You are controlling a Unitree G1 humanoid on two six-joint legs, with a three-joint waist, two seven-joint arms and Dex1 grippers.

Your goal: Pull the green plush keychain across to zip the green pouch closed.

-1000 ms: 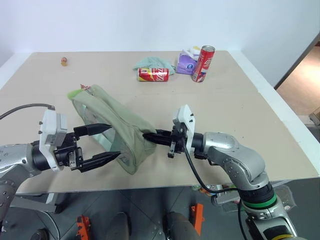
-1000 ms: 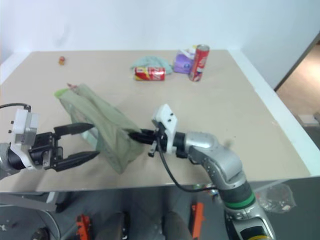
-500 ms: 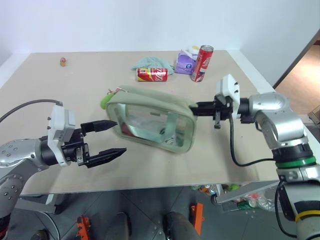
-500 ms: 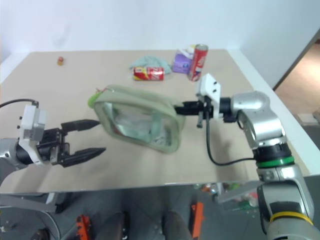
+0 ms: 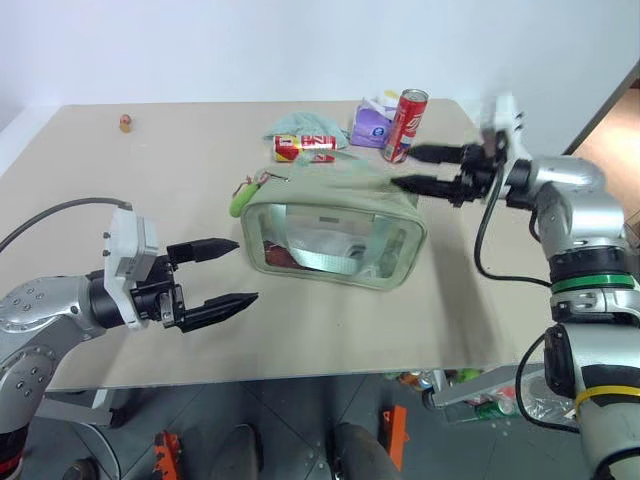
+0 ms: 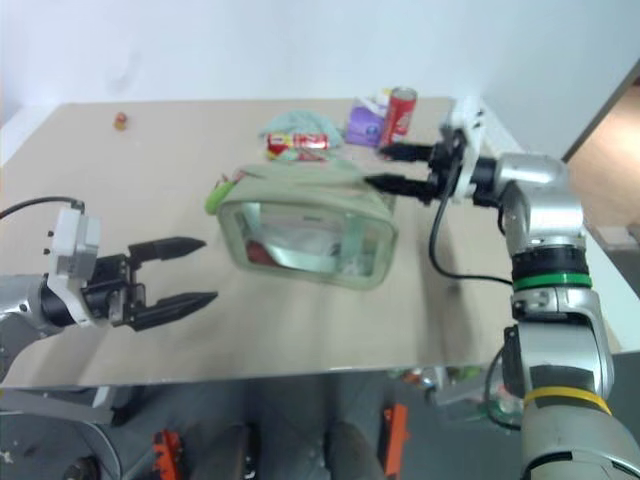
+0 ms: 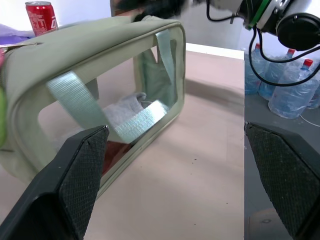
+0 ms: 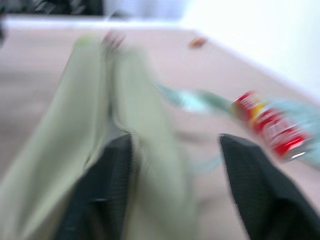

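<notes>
The green pouch (image 5: 335, 235) stands on the table with its clear window facing me and pale straps (image 7: 95, 112) across that side. The green plush keychain (image 5: 240, 198) hangs at the pouch's top left corner on a thin reddish cord. My right gripper (image 5: 402, 167) is open at the pouch's top right end, its lower fingertip close to the fabric and nothing held between its fingers (image 8: 107, 200). My left gripper (image 5: 245, 271) is open, level, a short way in front of and left of the pouch, below the keychain.
Behind the pouch are a lying red can (image 5: 306, 148), an upright red can (image 5: 406, 125), a purple packet (image 5: 370, 128) and a pale teal cloth (image 5: 300, 125). A small object (image 5: 126, 123) sits far back left. Water bottles (image 7: 285, 85) stand on the floor past the table's right edge.
The right gripper, shut on the pouch's end, swung it right and up until it stood upright, then opened and let go. The left gripper stayed open and hardly moved.
</notes>
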